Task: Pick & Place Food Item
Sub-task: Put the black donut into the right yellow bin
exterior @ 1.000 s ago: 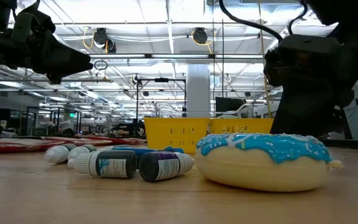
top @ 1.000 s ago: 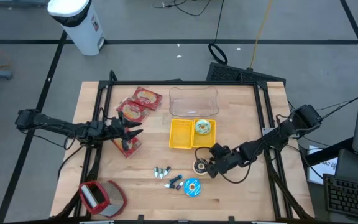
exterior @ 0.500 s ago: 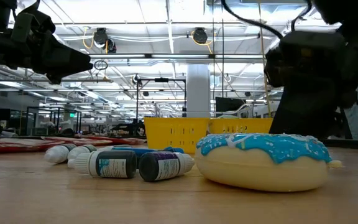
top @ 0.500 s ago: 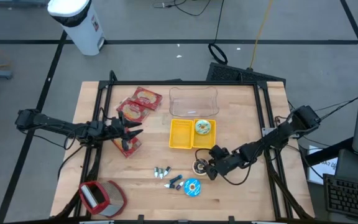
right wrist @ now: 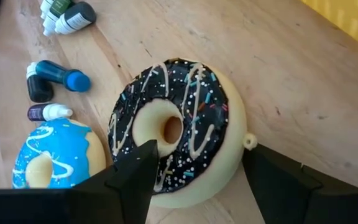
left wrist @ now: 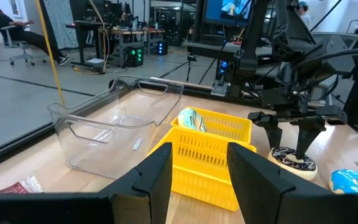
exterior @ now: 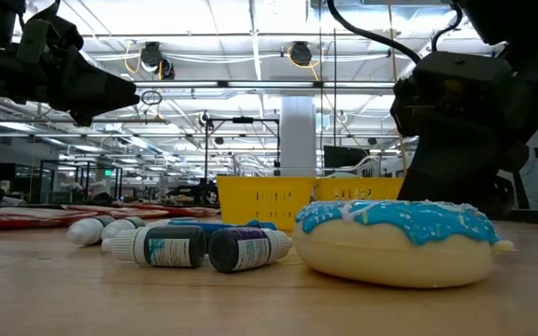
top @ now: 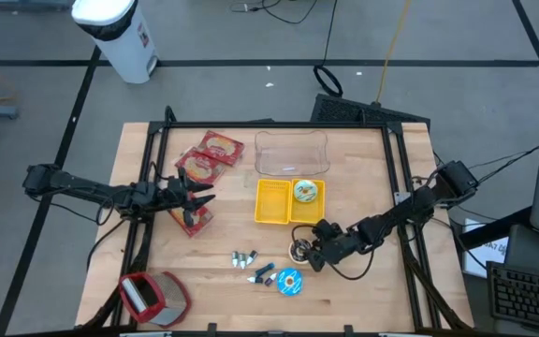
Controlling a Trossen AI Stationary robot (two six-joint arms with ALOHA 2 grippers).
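- So, right tool (top: 305, 251) is down low over the chocolate donut (right wrist: 174, 129) on the tabletop (top: 363, 168), near-right of centre. Fingers (right wrist: 131, 177) are spread wide, one over the donut's hole and one off its outer edge. From the left wrist view they look planted around it, but it's sitting flat on the wood, not lifted.
- That donut is just in front of the yellow basket (top: 271, 204), which already has a green-frosted donut (top: 307, 192) in its right half.
- Blue donut (top: 289, 282) lies a bit nearer and left of the chocolate one, close but not touching.
- Small bottles (top: 244, 257) are scattered left of the blue donut, all on their sides.
- Clear tub (top: 291, 153) sits behind the basket at the far edge.
- Left tool (top: 204, 192) hangs above the tabletop on the left side, over the red packets (top: 210, 155). Fingers partly open, nothing in them.
- Red thing (top: 153, 296) at the near-left corner, can't tell what it is.
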